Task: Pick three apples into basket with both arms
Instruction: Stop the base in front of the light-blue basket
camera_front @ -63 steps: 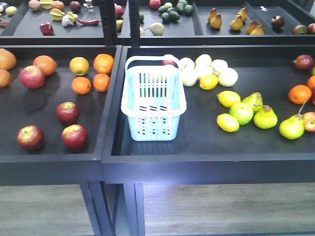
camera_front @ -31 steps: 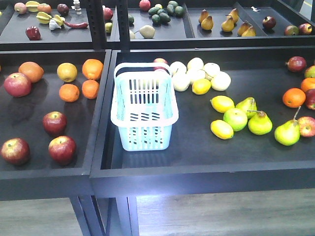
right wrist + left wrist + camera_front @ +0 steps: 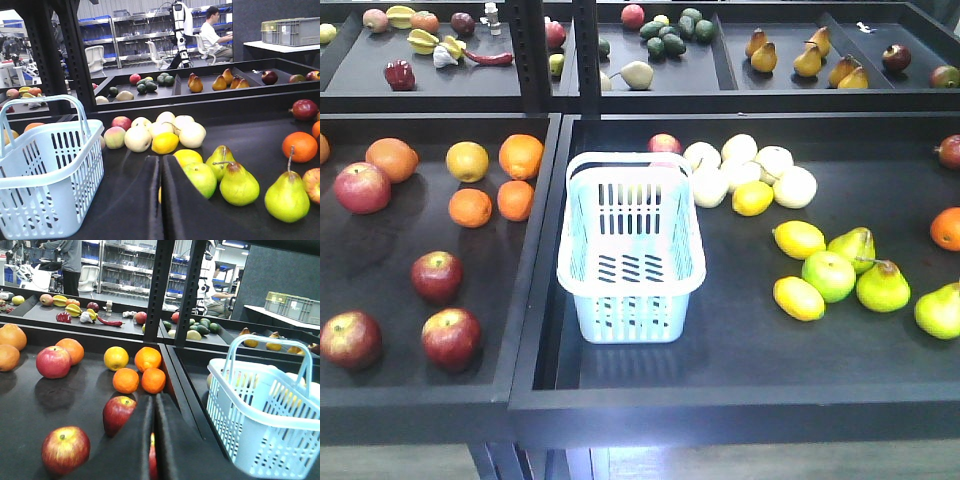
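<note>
The change is in the framing, not on the trays. Against the front view of half a second ago, the basket (image 3: 630, 318) sits lower and a little further right, and the pears (image 3: 882, 287) have slid towards the right edge. A second ago it stood higher and looked smaller. No fruit has moved relative to its neighbours, so I judge that the robot (it rides on a mobile base) has been settling in closer to the rack.

For the task, this is still the approach: nothing is picked. The three apples (image 3: 437, 276) lie in the left tray (image 3: 380, 245), one behind and two nearer the front (image 3: 451, 339) (image 3: 350, 339), well apart from the oranges (image 3: 470, 207). The basket stands upright and looks empty at the left end of the right tray (image 3: 740, 345), handle raised.

The left gripper (image 3: 154, 399) is held level in front of the left tray with its fingers pressed almost together, holding nothing, a sliver of apple showing through the slit. The right gripper (image 3: 160, 159) is likewise closed and empty, in front of the right tray.
</note>
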{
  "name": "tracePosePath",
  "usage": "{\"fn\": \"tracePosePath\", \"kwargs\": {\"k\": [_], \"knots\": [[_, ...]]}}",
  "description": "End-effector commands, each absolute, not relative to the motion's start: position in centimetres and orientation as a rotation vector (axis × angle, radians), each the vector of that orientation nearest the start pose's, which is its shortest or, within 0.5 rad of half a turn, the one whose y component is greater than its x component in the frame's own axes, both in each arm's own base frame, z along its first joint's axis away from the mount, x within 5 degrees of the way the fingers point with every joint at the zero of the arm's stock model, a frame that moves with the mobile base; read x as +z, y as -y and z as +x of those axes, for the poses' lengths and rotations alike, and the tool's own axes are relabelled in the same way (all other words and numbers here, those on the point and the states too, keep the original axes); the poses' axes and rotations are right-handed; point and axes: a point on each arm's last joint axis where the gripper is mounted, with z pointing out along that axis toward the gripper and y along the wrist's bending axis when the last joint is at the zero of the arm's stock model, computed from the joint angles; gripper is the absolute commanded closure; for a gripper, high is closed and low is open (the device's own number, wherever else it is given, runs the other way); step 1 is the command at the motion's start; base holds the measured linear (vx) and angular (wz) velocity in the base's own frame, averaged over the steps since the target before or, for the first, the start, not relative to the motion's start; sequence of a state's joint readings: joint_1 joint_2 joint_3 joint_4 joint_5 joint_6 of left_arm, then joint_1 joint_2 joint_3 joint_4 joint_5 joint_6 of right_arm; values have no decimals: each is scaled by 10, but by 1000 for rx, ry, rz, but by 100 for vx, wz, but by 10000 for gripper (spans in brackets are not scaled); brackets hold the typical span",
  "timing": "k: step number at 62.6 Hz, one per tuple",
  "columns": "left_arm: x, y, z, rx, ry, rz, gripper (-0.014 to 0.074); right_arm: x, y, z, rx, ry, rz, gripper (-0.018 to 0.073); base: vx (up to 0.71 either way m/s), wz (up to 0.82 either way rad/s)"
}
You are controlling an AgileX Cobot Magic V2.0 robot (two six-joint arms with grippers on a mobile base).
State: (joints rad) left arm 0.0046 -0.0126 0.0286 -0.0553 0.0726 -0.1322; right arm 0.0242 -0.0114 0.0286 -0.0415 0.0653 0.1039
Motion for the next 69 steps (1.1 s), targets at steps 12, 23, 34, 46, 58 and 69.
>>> {"fn": "tracePosePath", "kwargs": {"k": [12,23,34,46,58,69], "knots": [[214,0,55,-159,-1459,-147,603,201,-1,56,57,-1492,22,564,14,1],[214,0,55,-159,-1459,-147,603,201,-1,56,57,-1492,22,564,12,0],[214,0,55,-159,-1459,-147,603,201,-1,56,57,-1492,22,564,11,0],[214,0,55,-159,-1459,-147,603,201,-1,56,57,-1492,22,564,8,0],[214,0,55,-159,-1459,-147,603,201,-1,56,57,-1492,22,564,6,0],[214,0,55,-159,-1459,-147,603,201,-1,56,57,-1492,22,564,5,0]]}}
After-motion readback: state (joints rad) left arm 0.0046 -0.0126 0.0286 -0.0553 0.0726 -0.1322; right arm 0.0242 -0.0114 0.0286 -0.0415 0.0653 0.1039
